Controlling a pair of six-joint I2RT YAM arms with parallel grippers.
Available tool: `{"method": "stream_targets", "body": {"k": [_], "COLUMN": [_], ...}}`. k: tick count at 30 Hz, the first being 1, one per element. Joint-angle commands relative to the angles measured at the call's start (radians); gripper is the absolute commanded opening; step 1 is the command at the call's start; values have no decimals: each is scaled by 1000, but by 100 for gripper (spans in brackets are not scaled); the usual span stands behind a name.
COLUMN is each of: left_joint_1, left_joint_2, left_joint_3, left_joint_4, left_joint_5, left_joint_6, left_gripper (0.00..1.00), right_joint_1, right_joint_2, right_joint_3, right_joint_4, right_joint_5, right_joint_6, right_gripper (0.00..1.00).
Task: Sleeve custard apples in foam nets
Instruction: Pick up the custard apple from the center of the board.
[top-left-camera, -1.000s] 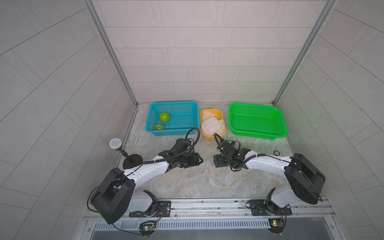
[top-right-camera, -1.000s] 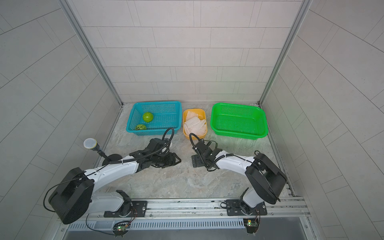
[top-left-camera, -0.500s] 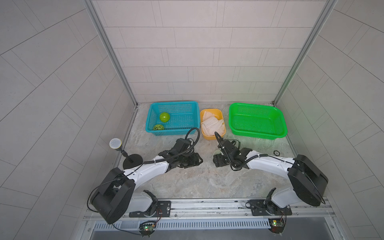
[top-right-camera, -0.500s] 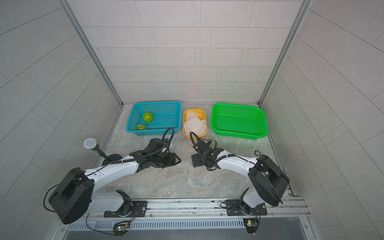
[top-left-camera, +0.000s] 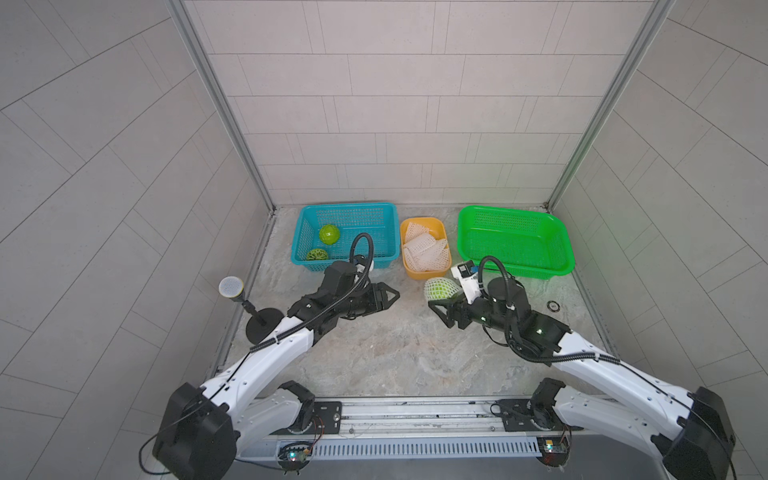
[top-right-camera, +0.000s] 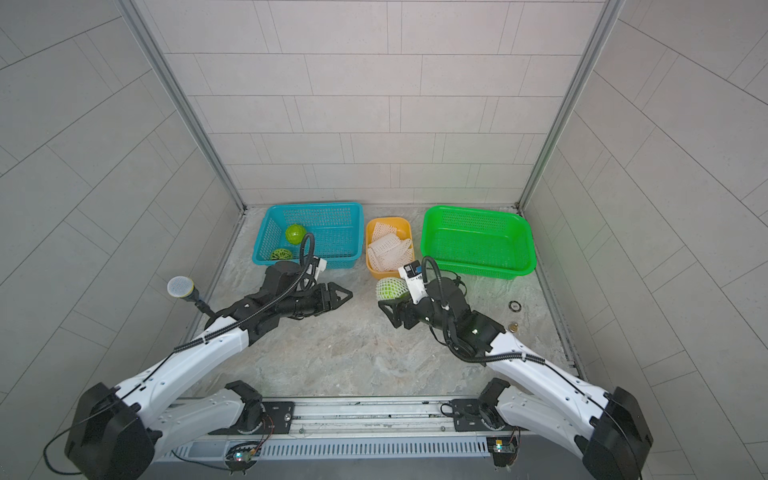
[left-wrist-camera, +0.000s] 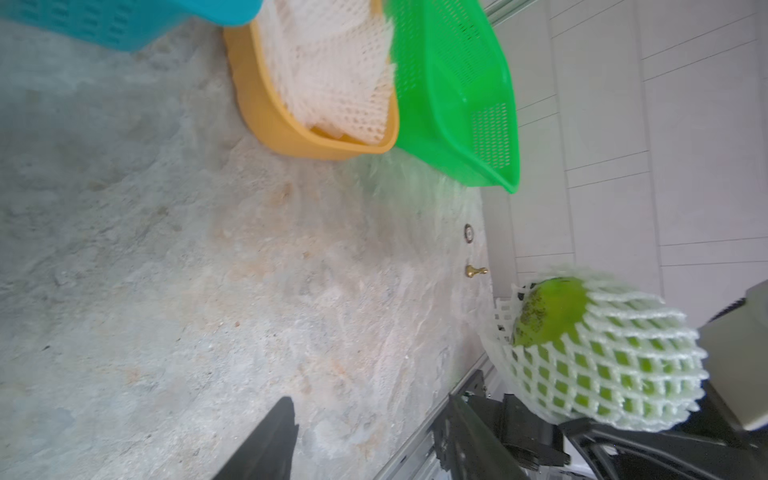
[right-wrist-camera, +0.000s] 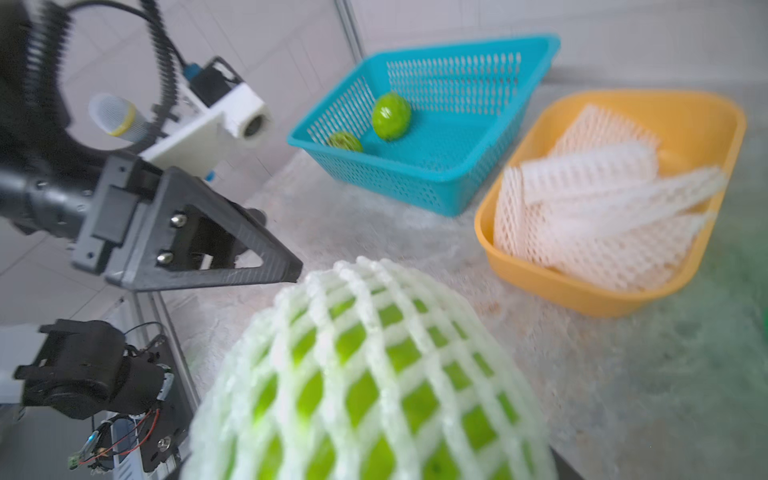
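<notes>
Right tool (top-left-camera: 439, 300) has just tightened on the netted custard apple (top-left-camera: 440, 289), at 6 o'clock of the orange tub (top-left-camera: 417, 273) — first sleeving done, I judge. Left tool (top-left-camera: 395, 295) stands apart, empty — two bare custard apples (top-left-camera: 329, 234) remain.

site: robot lab cell | walls (top-left-camera: 395, 104): grey tile panels, three sides, alu posts (top-left-camera: 220, 104) | top (top-left-camera: 374, 353): stone-look | rig: arms (top-left-camera: 274, 353) on near rail (top-left-camera: 415, 409), mic (top-left-camera: 231, 286) left
</notes>
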Motion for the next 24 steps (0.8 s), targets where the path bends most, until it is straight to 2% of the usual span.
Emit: {"method": "stream_targets", "body": {"k": [1, 6, 15, 24], "left_joint_1": [20, 30, 29, -22], "left_joint_2": [-43, -60, -33, -18], "left_joint_3": [54, 74, 20, 31], "left_joint_4": [-4, 60, 464, 472], "left_joint_5": [82, 214, 463, 506], "left_joint_6": [1, -13, -254, -258], "left_gripper": [62, 62, 59, 61], "right_joint_1": [0, 5, 108, 145], "right_joint_2": [-95, -196, -247, -218], "right_joint_3": [-48, -114, -118, -89], "right_joint_4": [85, 184, 149, 136], "right_joint_5": [-44, -70, 21, 32], "right_joint_6": [-132, -217, -357, -381], "right_gripper": [82, 82, 81, 81]}}
